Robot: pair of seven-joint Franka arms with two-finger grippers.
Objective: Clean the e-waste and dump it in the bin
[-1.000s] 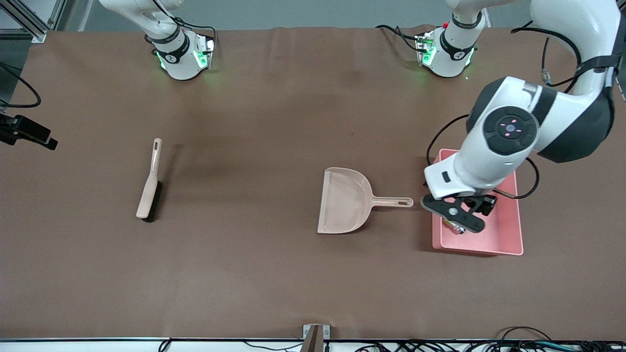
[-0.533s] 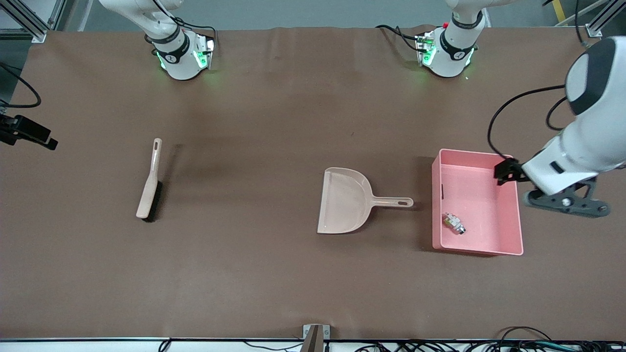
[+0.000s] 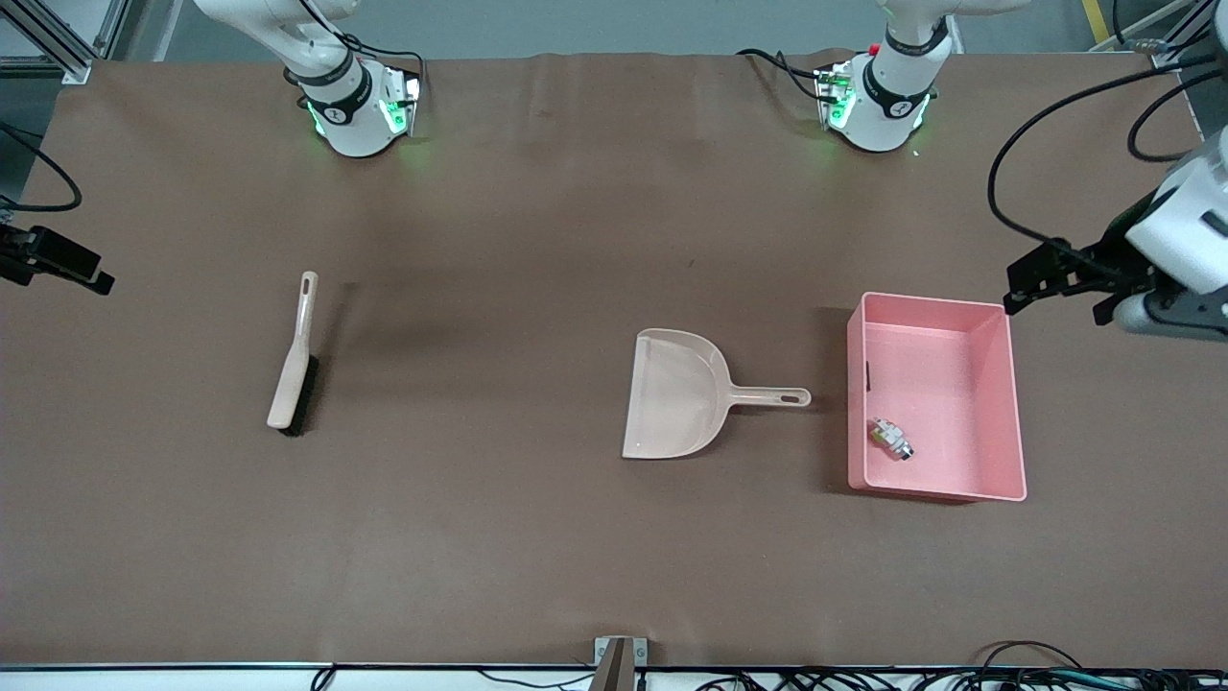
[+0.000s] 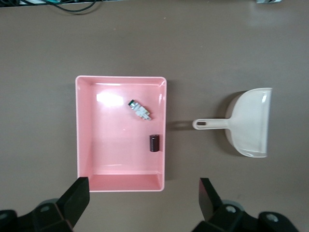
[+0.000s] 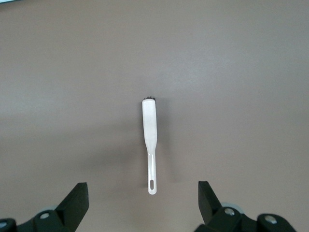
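A second ago my left gripper [image 4: 140,200] hung over the bin [image 3: 998,403], hiding part of its floor; now it has risen and pulled back toward my left arm's end of the table, fingers [image 4: 76,195] spread wide and holding nothing. The bin's whole rim shows. Both pieces of e-waste lie in it: the white-grey part [image 3: 891,438] on the floor toward the wall nearer the front camera, the dark block [image 4: 154,143] against the wall that faces the dustpan [image 3: 677,393]. The dustpan sits just beside the bin, its handle tip close to the bin's wall without touching. My right gripper [image 5: 140,203] waits high above the brush [image 3: 292,363], spread wide and empty. The brush lies well apart from the bin, with the dustpan between and bare brown table [image 3: 499,537] around them.
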